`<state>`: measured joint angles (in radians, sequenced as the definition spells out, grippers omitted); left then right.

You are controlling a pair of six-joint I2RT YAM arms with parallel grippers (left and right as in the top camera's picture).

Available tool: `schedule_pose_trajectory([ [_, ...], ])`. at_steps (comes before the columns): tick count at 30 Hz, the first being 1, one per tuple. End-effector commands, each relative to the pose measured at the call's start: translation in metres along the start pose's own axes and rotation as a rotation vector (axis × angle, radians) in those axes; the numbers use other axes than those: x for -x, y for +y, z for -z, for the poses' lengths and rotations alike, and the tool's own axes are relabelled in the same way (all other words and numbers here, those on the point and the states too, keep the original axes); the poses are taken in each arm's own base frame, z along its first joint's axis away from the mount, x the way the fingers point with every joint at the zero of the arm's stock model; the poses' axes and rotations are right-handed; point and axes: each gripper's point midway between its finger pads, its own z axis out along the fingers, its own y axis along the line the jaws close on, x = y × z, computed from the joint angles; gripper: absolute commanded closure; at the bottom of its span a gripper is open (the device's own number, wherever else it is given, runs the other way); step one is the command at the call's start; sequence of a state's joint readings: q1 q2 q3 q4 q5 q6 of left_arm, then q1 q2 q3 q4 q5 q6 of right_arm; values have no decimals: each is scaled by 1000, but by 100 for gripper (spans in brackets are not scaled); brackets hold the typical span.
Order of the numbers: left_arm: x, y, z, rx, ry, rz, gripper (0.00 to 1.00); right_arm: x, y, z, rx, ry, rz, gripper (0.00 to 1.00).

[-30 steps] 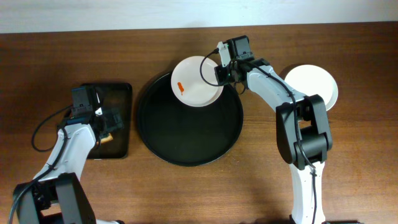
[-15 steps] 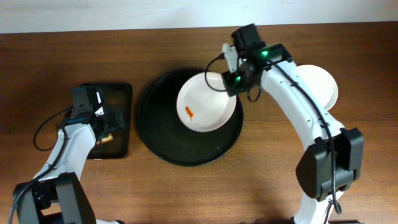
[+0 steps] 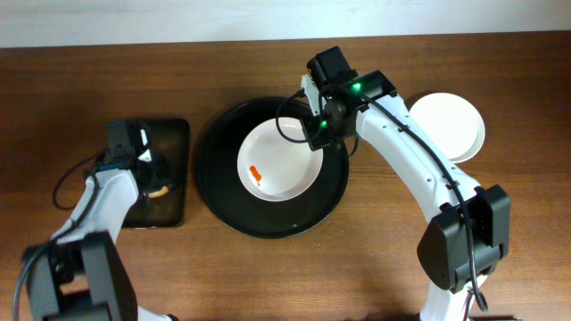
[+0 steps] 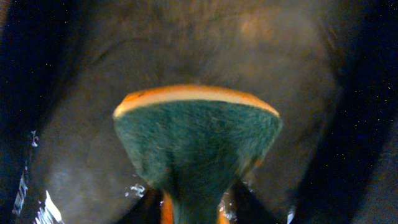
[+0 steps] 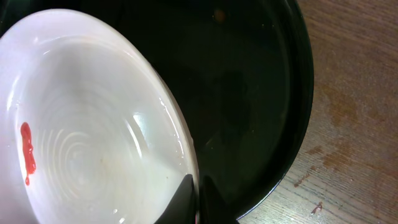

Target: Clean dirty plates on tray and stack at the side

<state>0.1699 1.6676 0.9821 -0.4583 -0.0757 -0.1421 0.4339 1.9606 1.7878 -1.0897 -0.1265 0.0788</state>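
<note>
Dirty plate (image 3: 277,160) is held by its right rim in the right pincer (image 3: 318,131), which is closed narrow on the rim; the pinch is seen at the bottom of the right wrist view. The plate is located over the round tray (image 3: 223,201), inside its rim. It looks tilted, but whether its far edge is touching the tray cannot be told. A red stain (image 3: 255,173) is seen left of plate centre, on the side away from the grip. The sponge (image 4: 196,143) is clamped in the left pincer (image 3: 150,178) and moving low inside the black bin (image 3: 174,134), well apart from the plate. One clean plate (image 3: 451,125) is set on the table (image 3: 520,234) to the right.

Risks, as judged:
- Only a thin rim pinch is used, so the glazed rim could slip out if it is wet.
- Scrub force applied at the stain acts far from the grip, so the plate could be levered out or swung against the tray wall.
- The arms could clash if the sponge is brought in along the right arm's line.
- The clean plate would be soiled if this one is stacked before the stain is fully removed.
</note>
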Motion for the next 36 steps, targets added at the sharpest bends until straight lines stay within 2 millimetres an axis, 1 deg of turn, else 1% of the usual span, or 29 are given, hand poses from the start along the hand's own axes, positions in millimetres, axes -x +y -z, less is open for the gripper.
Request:
schedule_pose_trajectory([
  [1,3,-1,2,-9,-11,2,22,-4,-1,-5,-9,18,-7,96],
  [4,-1,-1,-15,-6,13,0,22,-5,-1,-5,-10,26,-8,96],
  [5,1,-2,-20,-6,4,1,22,-5,-1,-5,-10,26,-8,96],
  [8,23,-6,-29,-19,-84,8,24,-5,-1,-5,-9,25,-7,96],
  [9,24,-6,-31,-20,-89,8,26,-5,-1,-5,-9,25,-6,96],
  [11,20,-6,-40,-18,-70,7,35,-5,-1,-5,-10,25,-4,96],
  [12,14,-6,-48,-15,-49,5,40,-5,-1,-5,-10,24,-4,96],
  [13,7,-6,-58,-11,-23,4,67,-5,-1,-5,-10,24,-4,96],
  [14,4,-6,-62,-9,-12,3,88,-5,-2,-5,-14,24,-5,96],
  [15,5,-6,-63,-9,-16,3,96,-5,-4,-5,-25,23,-5,96],
  [16,11,-6,-58,-13,-36,5,97,-5,-6,-5,-36,23,-4,96],
  [17,20,-7,-49,-16,-64,6,98,-5,-5,-5,-35,23,-4,96],
  [18,27,-7,-39,-19,-88,8,98,-5,-5,-5,-35,23,-4,96],
  [19,34,-7,-28,-24,-116,10,83,-5,-5,-5,-35,23,-4,96],
  [20,42,-7,-11,-29,-151,13,28,-5,-5,-5,-35,23,-4,96],
  [21,46,-7,0,-31,-171,14,13,-5,-5,-5,-35,23,-4,96],
  [22,47,-6,13,-34,-184,16,2,-5,-5,-5,-35,23,-5,96],
  [23,41,-5,22,-34,-165,42,2,-5,-5,-5,-36,25,-5,96],
  [24,31,-3,25,-30,-124,69,2,-6,-6,-5,-36,27,-5,96],
  [25,9,0,24,-15,-38,87,3,-7,-6,-5,-36,30,-5,96],
  [26,-3,2,21,-6,11,83,5,-7,-6,-5,-36,30,-5,96],
  [27,-10,3,18,0,35,81,11,-6,-6,-5,-36,29,-5,96],
  [28,-14,3,14,2,47,80,26,-6,-6,-5,-36,29,-5,96],
  [29,-18,3,10,4,57,80,32,-7,-5,-5,-35,30,-5,96],
  [33,-33,4,-18,18,97,76,33,-7,-5,-5,-35,30,-5,96],
  [35,-44,5,-42,35,143,72,33,-7,-5,-5,-35,30,-5,96],
  [36,-47,6,-49,42,155,70,37,-7,-6,-5,-36,30,-5,96],
])
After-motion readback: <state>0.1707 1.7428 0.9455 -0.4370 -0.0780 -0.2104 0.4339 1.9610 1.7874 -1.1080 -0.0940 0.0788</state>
